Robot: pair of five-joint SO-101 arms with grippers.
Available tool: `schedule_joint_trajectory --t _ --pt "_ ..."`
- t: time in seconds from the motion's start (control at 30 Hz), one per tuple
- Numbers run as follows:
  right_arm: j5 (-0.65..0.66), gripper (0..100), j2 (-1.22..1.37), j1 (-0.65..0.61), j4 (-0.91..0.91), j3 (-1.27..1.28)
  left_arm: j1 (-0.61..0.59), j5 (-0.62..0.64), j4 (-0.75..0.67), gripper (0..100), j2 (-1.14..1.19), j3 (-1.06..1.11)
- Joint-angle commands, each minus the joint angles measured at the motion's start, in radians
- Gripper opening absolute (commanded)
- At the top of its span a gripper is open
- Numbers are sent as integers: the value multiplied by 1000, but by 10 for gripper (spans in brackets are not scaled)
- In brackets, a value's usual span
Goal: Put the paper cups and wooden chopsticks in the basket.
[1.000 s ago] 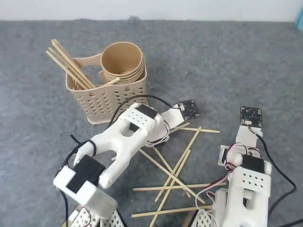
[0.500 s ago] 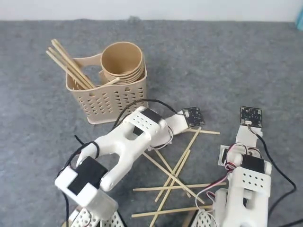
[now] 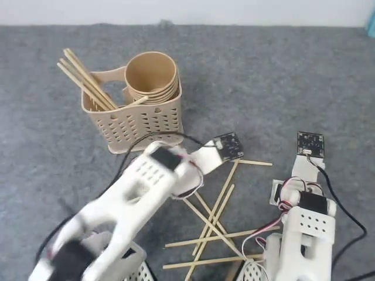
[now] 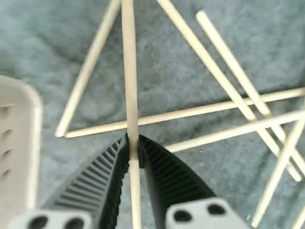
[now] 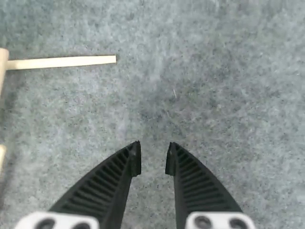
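My left gripper [image 4: 133,143] is shut on one wooden chopstick [image 4: 128,71], which runs between its fingers above the crossed loose chopsticks [image 3: 217,216] on the grey mat. In the high view the left arm [image 3: 152,181] stretches from the near left to that pile. The beige basket [image 3: 135,126] stands behind it and holds stacked paper cups [image 3: 151,73] and several chopsticks [image 3: 88,82]. My right gripper [image 5: 152,157] is open just over bare mat, with a chopstick end [image 5: 62,62] lying apart from it. The right arm [image 3: 304,211] stands at the near right.
The basket's rim [image 4: 19,143] lies close beside the left gripper. Loose chopsticks cross each other between the two arms. Grey mat stretches open to the right of the basket and behind the right arm.
The left arm has swung up and toward the camera, blurred with motion, and its wrist has shifted slightly left. Chopsticks in the pile have shifted a little. The right arm has kept still.
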Motion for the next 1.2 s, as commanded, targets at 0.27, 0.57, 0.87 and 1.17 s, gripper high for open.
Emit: schedule_joint_trajectory --t 0.27,0.57,0.87,1.17 --pt "9 108 5 15 -21 -5 9 307 97 12 -1062 64" --pt "9 108 5 15 -16 -5 -242 397 -318 12 -1435 265" --pt "9 108 5 15 -15 -3 -644 407 -1059 12 -1257 432" --pt "9 108 5 15 -13 -3 -655 408 -1267 12 -919 348"
